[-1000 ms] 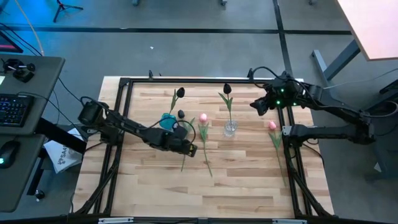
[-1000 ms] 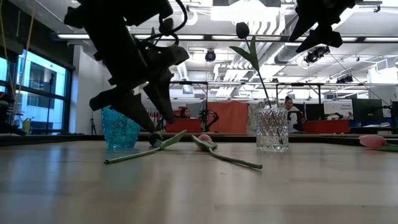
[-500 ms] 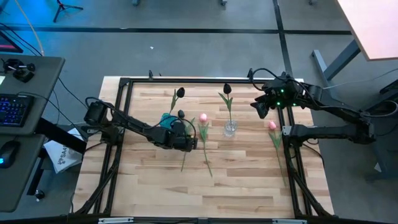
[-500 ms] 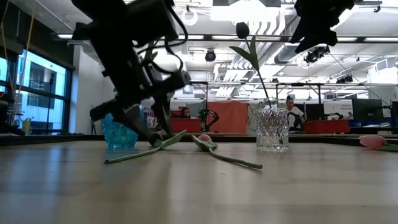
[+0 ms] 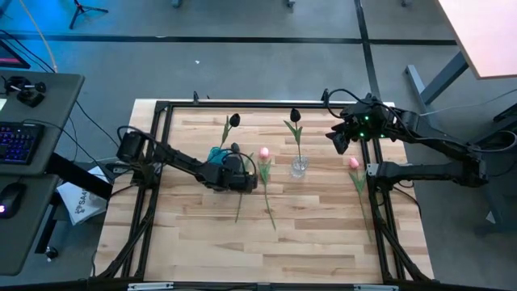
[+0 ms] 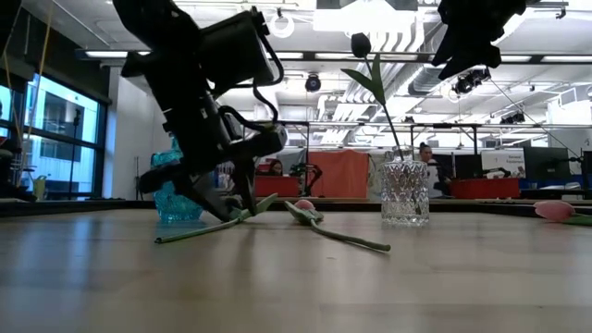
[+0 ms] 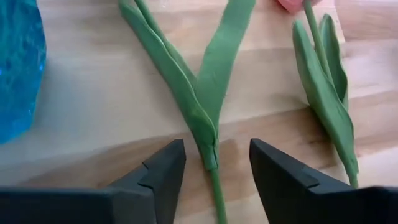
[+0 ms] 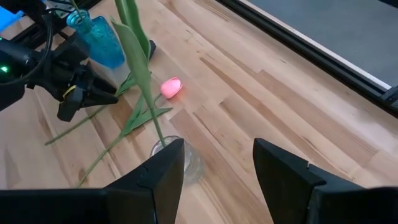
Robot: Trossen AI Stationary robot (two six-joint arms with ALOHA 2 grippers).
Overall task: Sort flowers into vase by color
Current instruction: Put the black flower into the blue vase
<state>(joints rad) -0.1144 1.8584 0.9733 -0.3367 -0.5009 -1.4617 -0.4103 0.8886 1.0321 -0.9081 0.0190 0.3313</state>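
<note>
A dark-headed tulip [image 5: 235, 148] lies on the table, its stem [image 7: 208, 124] running toward the near edge. My left gripper [image 7: 213, 155] is open low over it, one finger on either side of the stem just below the leaf fork, touching nothing. A blue vase [image 5: 215, 153] beside it holds another dark tulip [image 5: 234, 120]. A clear glass vase [image 6: 404, 192] holds a third [image 6: 359, 43]. One pink tulip [image 5: 263, 152] lies between the vases, a second [image 5: 353, 162] near the right edge. My right gripper [image 8: 217, 155] is open, raised over the far right.
A black metal frame [image 5: 161, 105] borders the wooden table. The pink tulip's leaves [image 7: 323, 93] lie close to my left gripper's right finger, and the blue vase [image 7: 15, 68] stands close on the other side. Bare wood fills the table's near half [image 5: 266, 250].
My left gripper has moved toward the far edge along the lying tulip's stem and come down close to the table, tipping flatter, its fingers staying apart. The flowers and vases have not moved.
</note>
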